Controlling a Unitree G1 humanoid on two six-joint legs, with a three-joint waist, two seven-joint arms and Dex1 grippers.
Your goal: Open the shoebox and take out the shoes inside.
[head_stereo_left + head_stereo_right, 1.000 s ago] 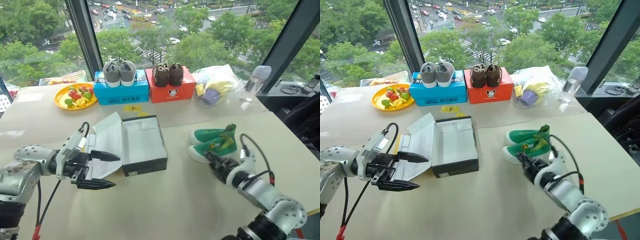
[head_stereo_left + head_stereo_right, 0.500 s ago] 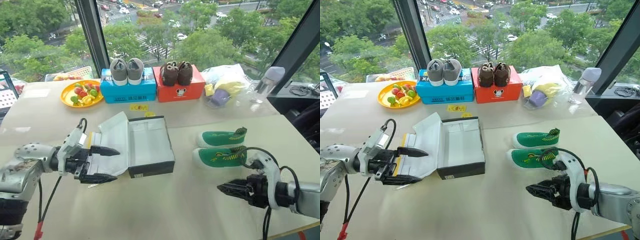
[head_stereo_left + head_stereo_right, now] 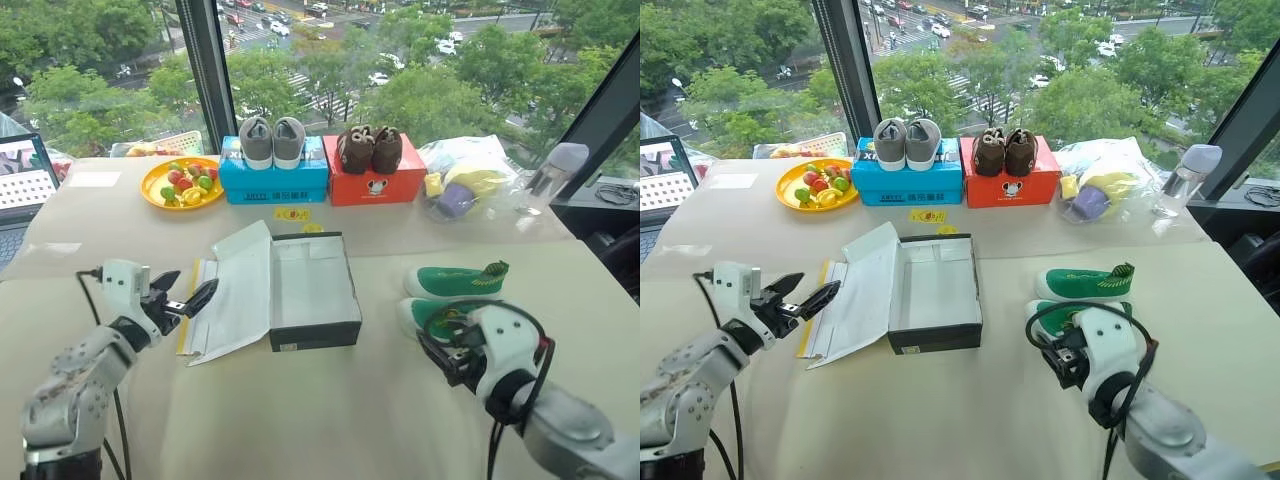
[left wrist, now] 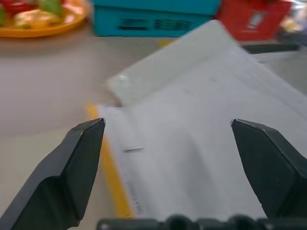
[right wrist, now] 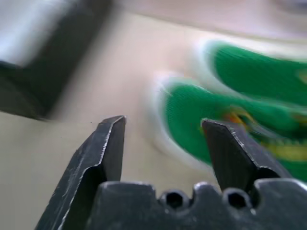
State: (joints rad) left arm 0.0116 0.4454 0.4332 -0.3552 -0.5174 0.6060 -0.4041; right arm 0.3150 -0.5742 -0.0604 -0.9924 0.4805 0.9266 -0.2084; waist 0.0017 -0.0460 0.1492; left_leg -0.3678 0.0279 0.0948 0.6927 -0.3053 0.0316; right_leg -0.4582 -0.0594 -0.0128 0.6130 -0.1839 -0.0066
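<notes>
The shoebox (image 3: 315, 335) stands open in the middle of the table, its dark grey base empty and white inside. Its lid (image 3: 235, 300) lies flipped out to the left, white lining up. The two green shoes stand on the table to the right of the box: the far shoe (image 3: 455, 281) in full view, the near shoe (image 3: 418, 313) partly behind my right arm. My left gripper (image 3: 185, 291) is open just left of the lid's edge and points at the lid (image 4: 192, 143). My right gripper (image 5: 163, 122) is open and empty, close to the near shoe (image 5: 201, 117).
Along the back stand a blue box (image 3: 272, 182) with a grey pair on top, a red box (image 3: 372, 184) with a brown pair, a yellow fruit plate (image 3: 160, 195), a plastic bag of toys (image 3: 465, 190) and a bottle (image 3: 555, 165). A laptop (image 3: 20, 175) sits far left.
My left gripper has swung off the lid to its left and now points forward. My right arm has rolled almost in place, ending beside the near shoe. The camera has shifted too.
</notes>
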